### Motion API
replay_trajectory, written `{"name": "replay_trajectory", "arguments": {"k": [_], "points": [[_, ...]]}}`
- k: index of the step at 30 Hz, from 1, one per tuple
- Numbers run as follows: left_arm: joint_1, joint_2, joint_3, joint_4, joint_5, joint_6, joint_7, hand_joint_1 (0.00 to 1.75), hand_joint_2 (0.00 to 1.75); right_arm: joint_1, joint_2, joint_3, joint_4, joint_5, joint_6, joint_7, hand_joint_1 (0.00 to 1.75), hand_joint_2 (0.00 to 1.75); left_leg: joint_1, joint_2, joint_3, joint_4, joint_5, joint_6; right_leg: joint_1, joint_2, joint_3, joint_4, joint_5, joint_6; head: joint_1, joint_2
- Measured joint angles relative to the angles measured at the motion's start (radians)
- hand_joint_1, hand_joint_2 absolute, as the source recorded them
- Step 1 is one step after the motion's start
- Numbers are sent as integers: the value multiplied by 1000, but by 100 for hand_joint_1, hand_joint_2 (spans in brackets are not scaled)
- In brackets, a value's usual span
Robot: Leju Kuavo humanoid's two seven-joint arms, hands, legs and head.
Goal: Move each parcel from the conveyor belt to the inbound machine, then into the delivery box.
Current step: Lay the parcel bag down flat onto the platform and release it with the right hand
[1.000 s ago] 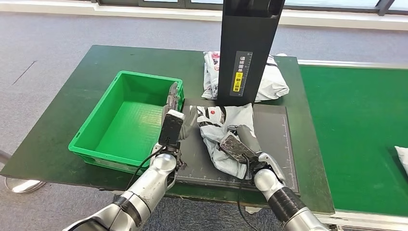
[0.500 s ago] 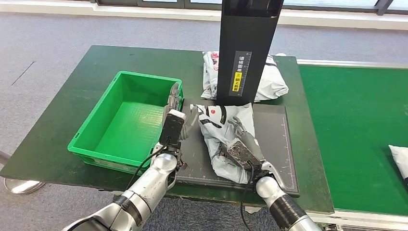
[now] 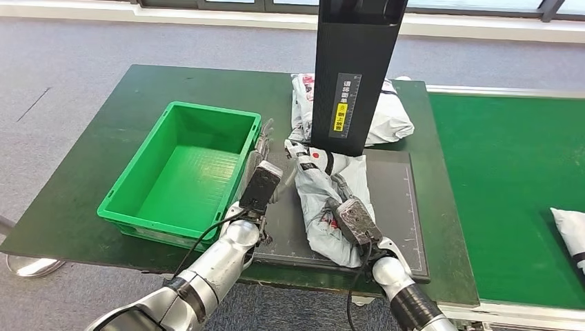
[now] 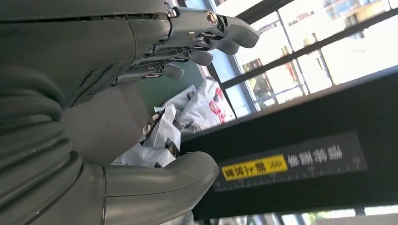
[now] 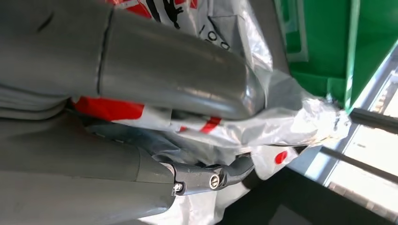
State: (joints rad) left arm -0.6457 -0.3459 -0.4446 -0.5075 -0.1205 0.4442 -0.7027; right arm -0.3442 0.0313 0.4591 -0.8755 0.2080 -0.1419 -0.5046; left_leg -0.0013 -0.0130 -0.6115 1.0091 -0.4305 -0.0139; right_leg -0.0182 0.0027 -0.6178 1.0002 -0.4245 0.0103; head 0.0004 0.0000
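While right hand [image 3: 352, 217] fingers [image 5: 220, 176] wrap the grey parcel [image 3: 324, 200] at frame centre, on the inbound machine's black pad [image 3: 397, 207], left hand [image 3: 261, 172] is spread, empty, just left of it. Parcel's long axis runs up-down; green delivery box [image 3: 138, 181] lies further left, so left hand is nearer.

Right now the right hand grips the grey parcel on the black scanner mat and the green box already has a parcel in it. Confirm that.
Not quite. The green box holds nothing; the head view shows its bare floor. The rest stands: the right hand grips the grey parcel on the black scanner mat.
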Motion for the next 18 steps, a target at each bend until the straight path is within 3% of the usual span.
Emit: {"name": "replay_trajectory", "arguments": {"k": [8, 18], "points": [[-18, -13, -65, 62, -57, -22, 42, 0, 175, 4, -12, -33, -18, 38, -123, -11, 0, 0, 0, 0, 0, 0, 0, 0, 0, 0, 0, 0, 0, 0, 0, 0], [-23, -18, -102, 94, -71, -26, 53, 0, 175, -1, -20, -55, -18, 10, -128, -39, 0, 0, 0, 1, 0, 0, 0, 0, 0, 0, 0, 0, 0, 0, 0, 0]]}}
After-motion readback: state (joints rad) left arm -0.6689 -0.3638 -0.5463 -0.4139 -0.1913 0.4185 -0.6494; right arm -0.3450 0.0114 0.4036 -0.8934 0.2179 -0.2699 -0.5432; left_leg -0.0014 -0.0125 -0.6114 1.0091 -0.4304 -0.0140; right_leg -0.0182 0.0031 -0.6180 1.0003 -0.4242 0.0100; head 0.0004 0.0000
